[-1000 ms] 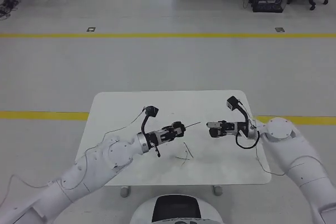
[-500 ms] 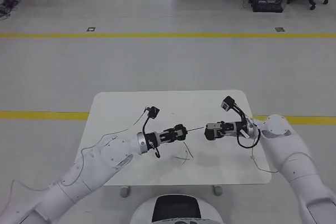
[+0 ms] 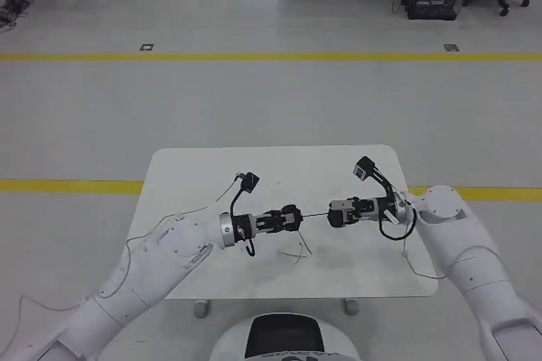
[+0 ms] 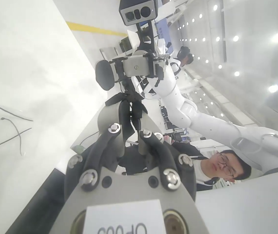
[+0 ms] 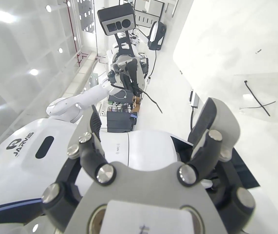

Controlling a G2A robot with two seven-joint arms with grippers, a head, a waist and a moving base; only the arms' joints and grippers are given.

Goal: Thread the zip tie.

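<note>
White table [image 3: 370, 262], spare ties [image 3: 298, 249] loose on it, yellow floor stripe [image 3: 72, 186]. Left gripper [image 3: 296, 216] clamps zip tie [image 3: 314, 213]; right gripper [image 3: 332, 215] splayed wide. Tip contact unclear.

The right hand [image 5: 152, 105] has its two fingers [image 5: 207, 118] spread wide. Beyond them the left hand [image 5: 134, 83] pinches a black zip tie [image 5: 151, 99], whose free end slants toward the gap between those fingers without touching either. On the white counter [image 5: 226, 25] nearby, loose zip ties [image 5: 260, 102] lie crossed on a clear sheet [image 5: 258, 83].

Bright, even overhead light; faint, soft shadows
</note>
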